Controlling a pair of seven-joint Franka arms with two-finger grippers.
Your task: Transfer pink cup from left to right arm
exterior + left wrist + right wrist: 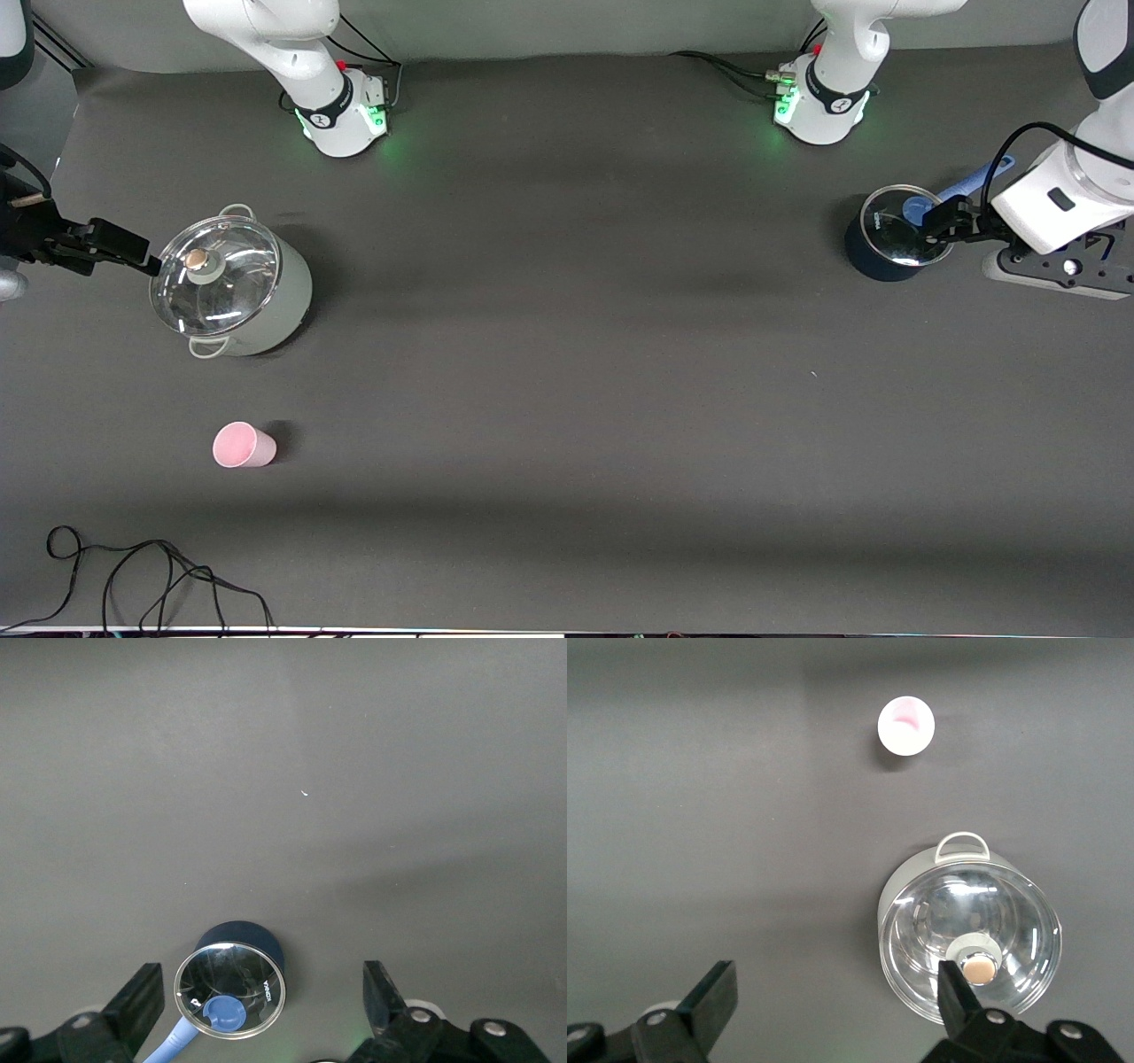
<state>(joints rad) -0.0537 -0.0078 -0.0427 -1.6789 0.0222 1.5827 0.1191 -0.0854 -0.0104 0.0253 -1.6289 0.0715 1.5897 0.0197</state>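
- Pink cup (244, 445): sitting on the table toward the right arm's end, nearer the front camera than the lidded steel pot (232, 288); nothing is touching it.
- Left gripper (941, 223): hovering over the small dark blue pot (893, 234) at the left arm's end, fingers spread, holding nothing.
- Right gripper (133, 252): hanging well above the level of the steel pot's glass lid, fingers spread, empty.
- Hazard: the cup is lying well apart from the left gripper, so the long reach is risking a tip or a glancing push.
- Hazard: the tapered plastic wall is likely slipping under a loose pinch.
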